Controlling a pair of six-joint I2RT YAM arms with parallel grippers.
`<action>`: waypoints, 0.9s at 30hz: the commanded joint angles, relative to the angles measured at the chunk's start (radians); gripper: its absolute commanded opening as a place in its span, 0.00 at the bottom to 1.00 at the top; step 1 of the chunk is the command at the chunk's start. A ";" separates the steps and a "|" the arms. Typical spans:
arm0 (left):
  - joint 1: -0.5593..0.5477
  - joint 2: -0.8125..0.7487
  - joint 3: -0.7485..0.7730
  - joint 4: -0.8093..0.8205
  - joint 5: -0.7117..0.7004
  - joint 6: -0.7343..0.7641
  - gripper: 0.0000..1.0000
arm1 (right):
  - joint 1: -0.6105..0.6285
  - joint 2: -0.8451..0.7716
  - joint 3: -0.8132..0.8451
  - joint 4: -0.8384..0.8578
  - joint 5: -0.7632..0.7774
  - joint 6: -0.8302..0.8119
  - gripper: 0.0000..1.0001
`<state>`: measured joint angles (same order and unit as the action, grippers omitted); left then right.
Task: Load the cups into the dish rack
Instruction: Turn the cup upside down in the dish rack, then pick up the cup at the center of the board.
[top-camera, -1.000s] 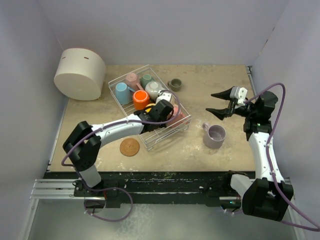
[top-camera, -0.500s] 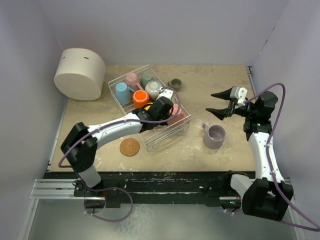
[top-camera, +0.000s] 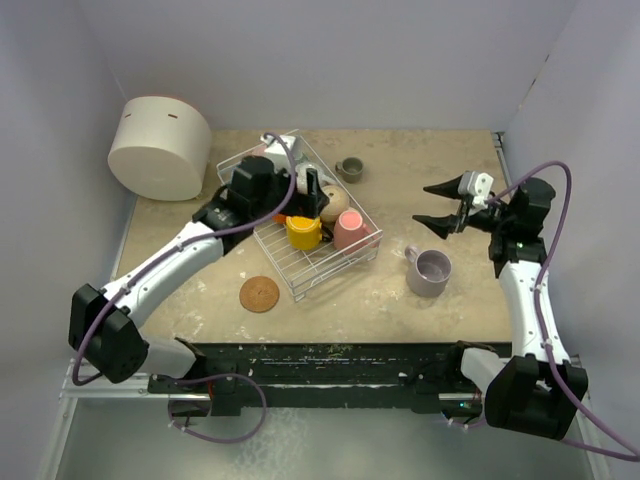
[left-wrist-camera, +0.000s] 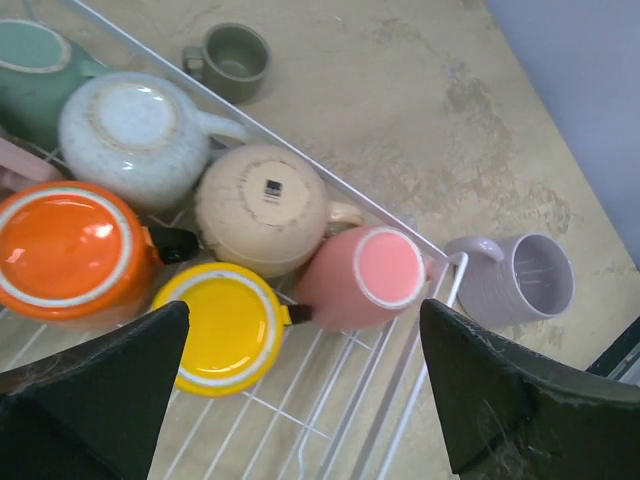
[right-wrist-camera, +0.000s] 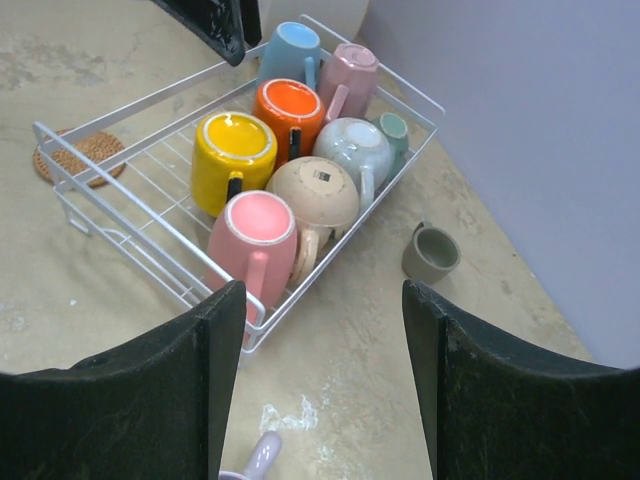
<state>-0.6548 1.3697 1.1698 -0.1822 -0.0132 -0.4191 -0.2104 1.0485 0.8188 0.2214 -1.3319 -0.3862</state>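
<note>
- the dish rack (top-camera: 300, 266) sits askew on the table (top-camera: 450, 160), left of centre: white wire, low sides, eight cups packed into its far half.
- all eight are bottoms-up: yellow mug (right-wrist-camera: 232, 150), orange mug (right-wrist-camera: 290, 110), pink mug (right-wrist-camera: 255, 235), beige mug (right-wrist-camera: 315, 190), speckled white mug (right-wrist-camera: 350, 145), teal mug (right-wrist-camera: 393, 127), light blue mug (right-wrist-camera: 293, 45) and dusty pink mug (right-wrist-camera: 350, 65).
- two cups are out on the table. the lilac mug (top-camera: 430, 272) stands upright to the right of the rack, apart from it, handle towards the rack.
- the small olive-grey cup (top-camera: 349, 169) stands upright just beside the rack's far-right side.
- the left gripper (left-wrist-camera: 303, 310) hangs over the loaded cups, fingers spread wide with nothing between them.
- the right gripper (top-camera: 428, 205) hovers above the table beyond the lilac mug, jaws splayed wide, carrying nothing.
- the near end of the rack is bare wire, in front of the yellow and pink mugs.
- there is bare tabletop around the lilac mug, between the rack and the right wall.
- a cork coaster (top-camera: 260, 294) lies just off the rack's near-left side.
- a large white container (top-camera: 160, 147) fills the far-left corner by the wall, near the rack's far-left end.
</note>
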 joint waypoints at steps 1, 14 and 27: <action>0.167 0.012 0.106 -0.044 0.332 0.060 0.99 | -0.004 0.009 0.124 -0.213 0.051 -0.165 0.66; 0.310 -0.231 -0.003 -0.075 0.334 0.209 1.00 | -0.002 0.073 0.352 -0.740 0.418 -0.404 0.64; 0.359 -0.257 -0.040 -0.032 0.390 0.168 1.00 | 0.154 0.161 0.258 -0.932 0.847 -0.447 0.66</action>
<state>-0.3241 1.1084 1.1431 -0.2630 0.3305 -0.2428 -0.0956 1.2095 1.1145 -0.6357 -0.6346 -0.8127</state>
